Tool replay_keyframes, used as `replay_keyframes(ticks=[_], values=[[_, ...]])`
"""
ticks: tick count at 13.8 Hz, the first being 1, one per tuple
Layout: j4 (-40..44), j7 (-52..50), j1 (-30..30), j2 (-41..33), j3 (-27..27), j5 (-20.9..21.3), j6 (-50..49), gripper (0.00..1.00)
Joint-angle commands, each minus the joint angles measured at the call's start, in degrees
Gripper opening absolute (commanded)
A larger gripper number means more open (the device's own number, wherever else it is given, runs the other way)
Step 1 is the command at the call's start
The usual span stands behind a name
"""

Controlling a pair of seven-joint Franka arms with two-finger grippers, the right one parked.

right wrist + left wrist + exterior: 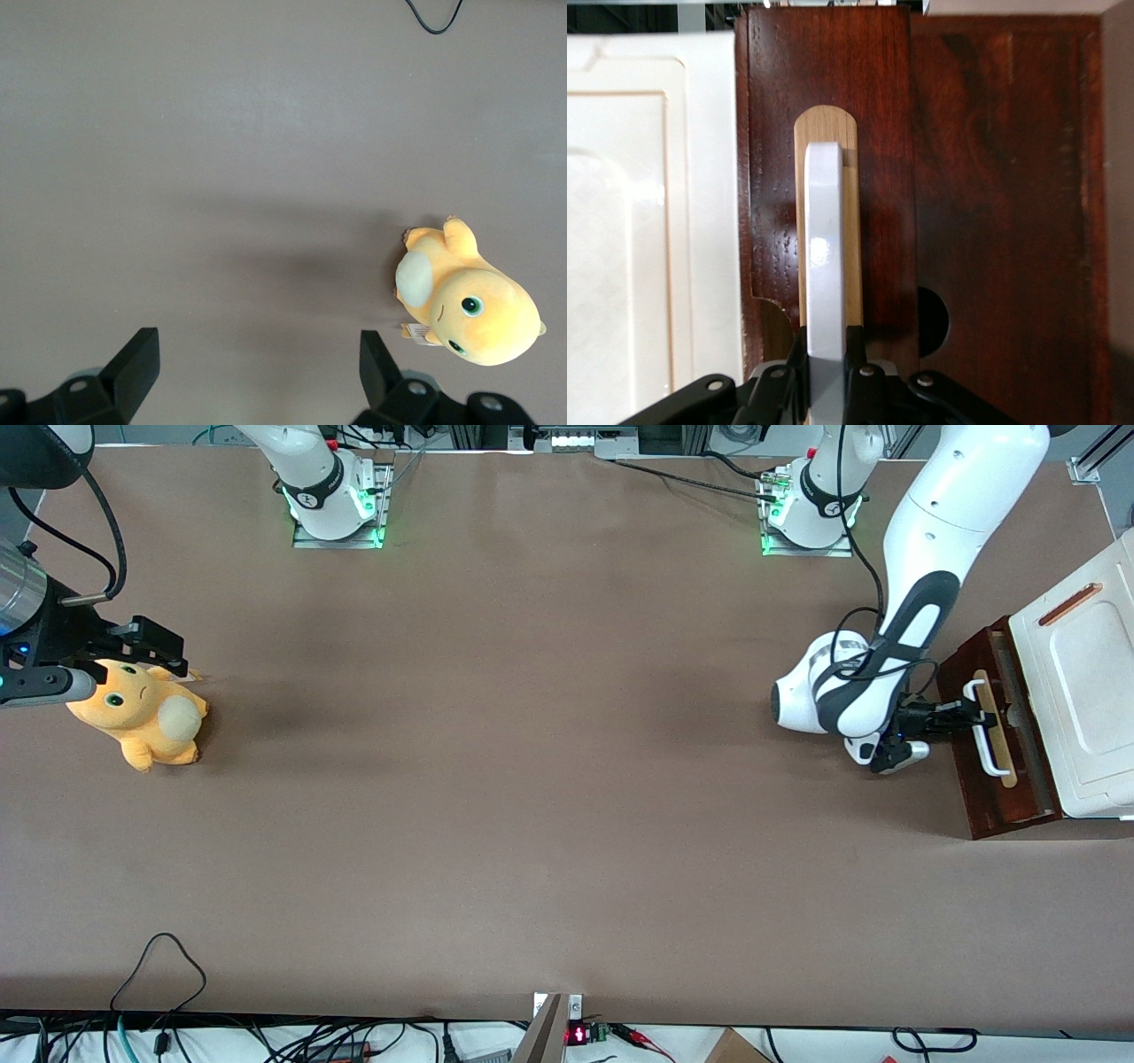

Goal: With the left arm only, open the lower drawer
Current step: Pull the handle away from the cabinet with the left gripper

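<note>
Over at the working arm's end of the table, the left arm (921,602) is reaching down to the front of the cabinet, and its gripper (952,717) is sitting right on the white bar handle (982,724) of the lower drawer (992,779). From the wrist camera it's pretty clear what's going on: the handle (824,266) is running straight between the two black fingers (855,372), and they're pressing against it on both sides, so the claw is closed around the bar rather than just hanging next to it. The pale wood strip (828,124) under the handle is showing just past the bar, with the dark red-brown drawer front (833,88) around it. So the grab part is looking done. As for the actual opening, the drawer front is sticking out from under the white cabinet top (1085,691) in the front view, with a narrow slice of drawer showing between the two, so it's looking like it's at least cracked open, but honestly only a little. Most of the pull is probably still waiting to happen, straight out toward the middle of the table. Way off at the parked arm's end, an orange plush toy (142,717) is lying on the table (532,779), nowhere near any of this.
</note>
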Motion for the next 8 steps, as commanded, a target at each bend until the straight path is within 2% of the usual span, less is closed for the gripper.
replay_keyframes(ticks=[1, 5, 8], values=[[3.1, 0.8, -3.0, 0.5, -2.6, 2.0, 1.1, 0.0], [3.9, 1.4, -3.7, 0.5, -6.9, 1.7, 0.1, 0.0], [4.0, 1.5, -4.2, 0.5, -8.2, 1.2, -0.5, 0.0]])
